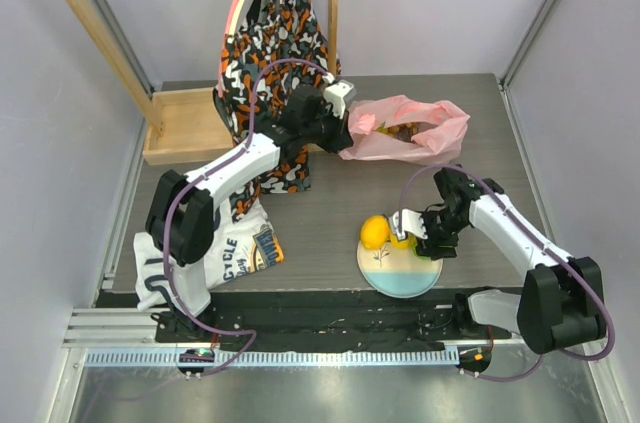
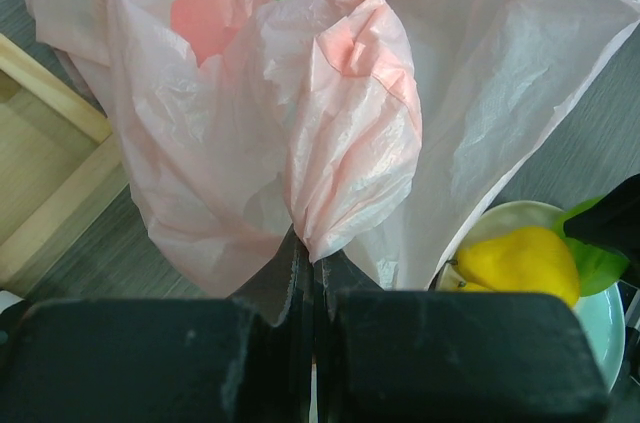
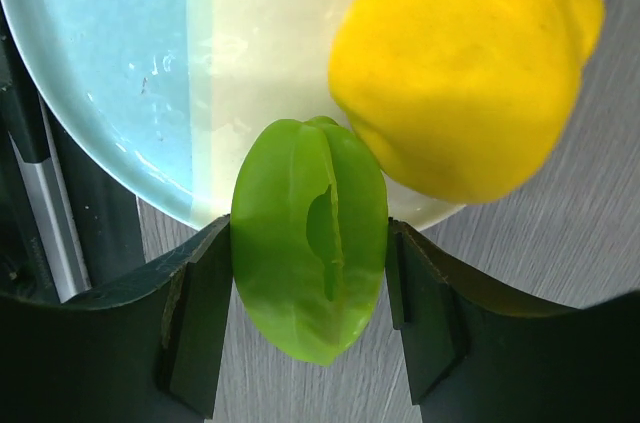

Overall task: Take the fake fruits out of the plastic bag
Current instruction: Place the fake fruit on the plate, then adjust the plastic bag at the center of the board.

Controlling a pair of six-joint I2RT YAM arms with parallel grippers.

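The pink plastic bag (image 1: 410,130) lies at the back of the table, with dark fruits (image 1: 404,128) showing through its mouth. My left gripper (image 1: 345,131) is shut on a gathered fold of the bag (image 2: 300,93), the jaws pressed together around the film (image 2: 313,263). My right gripper (image 3: 308,253) is opening around a green leaf-shaped piece (image 3: 308,233) over the near rim of the cream-and-blue plate (image 3: 120,63). A yellow lemon (image 3: 455,73) rests on the plate right beside the green piece. From above, the lemon (image 1: 375,231) and my right gripper (image 1: 408,233) are at the plate's (image 1: 400,281) far edge.
An orange-black-white patterned garment (image 1: 275,33) hangs from a wooden rack (image 1: 190,123) at the back left, right behind my left arm. A white printed shirt (image 1: 225,253) lies at the front left. The rack's wooden base (image 2: 50,163) is close to the bag's left side.
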